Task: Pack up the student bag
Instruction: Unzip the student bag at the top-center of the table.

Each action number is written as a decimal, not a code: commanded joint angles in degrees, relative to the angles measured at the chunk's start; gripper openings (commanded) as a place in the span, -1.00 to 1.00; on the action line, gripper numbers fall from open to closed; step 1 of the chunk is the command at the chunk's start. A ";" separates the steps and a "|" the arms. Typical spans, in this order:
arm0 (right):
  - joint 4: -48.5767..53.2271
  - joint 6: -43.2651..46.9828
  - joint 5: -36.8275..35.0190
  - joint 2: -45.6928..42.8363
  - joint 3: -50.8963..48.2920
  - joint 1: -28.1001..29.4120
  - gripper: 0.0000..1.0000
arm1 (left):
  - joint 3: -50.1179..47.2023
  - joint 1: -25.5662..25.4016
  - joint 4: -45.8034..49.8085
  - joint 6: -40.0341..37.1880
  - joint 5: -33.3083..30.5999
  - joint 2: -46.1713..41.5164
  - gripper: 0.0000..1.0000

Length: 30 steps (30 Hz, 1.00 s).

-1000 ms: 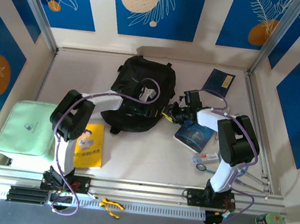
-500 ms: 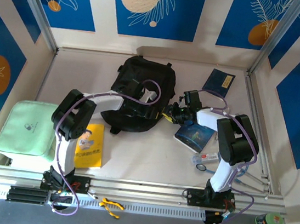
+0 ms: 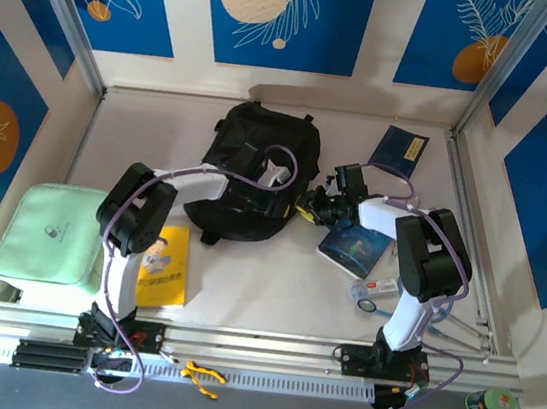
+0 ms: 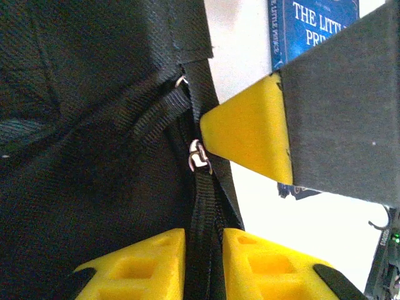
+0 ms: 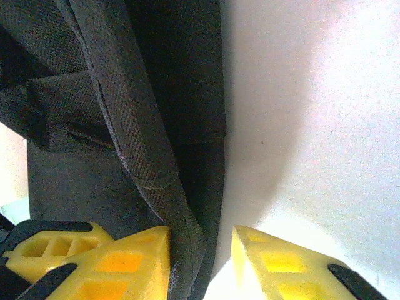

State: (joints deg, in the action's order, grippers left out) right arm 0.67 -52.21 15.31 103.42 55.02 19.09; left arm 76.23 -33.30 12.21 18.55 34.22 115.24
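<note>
**Left gripper.** My two yellow ribbed fingers are still closing around a narrow black webbing strap. The strap is running up between them to a small silver metal fitting on the seam of the large black soft fabric student bag. Just beside that fitting, one wedge-shaped yellow fingertip of my other arm is pointing at the seam. I cannot tell whether it is touching the fabric.

**Right gripper.** My fingers here are standing parted around a thick black fabric edge of the bag. The fabric is lying against one finger, and bare surface is showing between it and the other finger, so this pair is released, squeezing nothing.

**Surroundings, seen from above.** The student bag is lying flat on the white tabletop, in the middle of its far half. Both my arms are reaching to the bag's near right corner.
- A blue hardback book is lying just right of the bag, partly under my right forearm.
- A dark blue flat booklet is lying apart from the bag, towards the far right corner.
- A yellow paperback book is lying beside my left arm's base.
- A pale green flat pad is lying at the left edge of the table
</note>
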 commanded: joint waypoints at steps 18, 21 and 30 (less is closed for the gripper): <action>2.06 -0.01 0.77 0.57 1.01 -0.59 -0.36 | 5.07 -1.34 5.09 -1.57 -1.87 4.04 -0.49; 2.01 0.01 0.87 0.49 1.12 -0.65 -0.36 | 5.07 -1.41 5.37 -2.04 -3.52 3.44 -0.60; 1.89 1.30 2.70 -4.33 1.76 -3.57 -0.29 | 4.99 -1.32 5.95 -2.69 -6.54 -1.15 -1.00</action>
State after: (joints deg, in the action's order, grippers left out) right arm 1.32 -51.90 16.56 102.96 55.37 17.47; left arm 80.20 -34.28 15.97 16.99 29.28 117.78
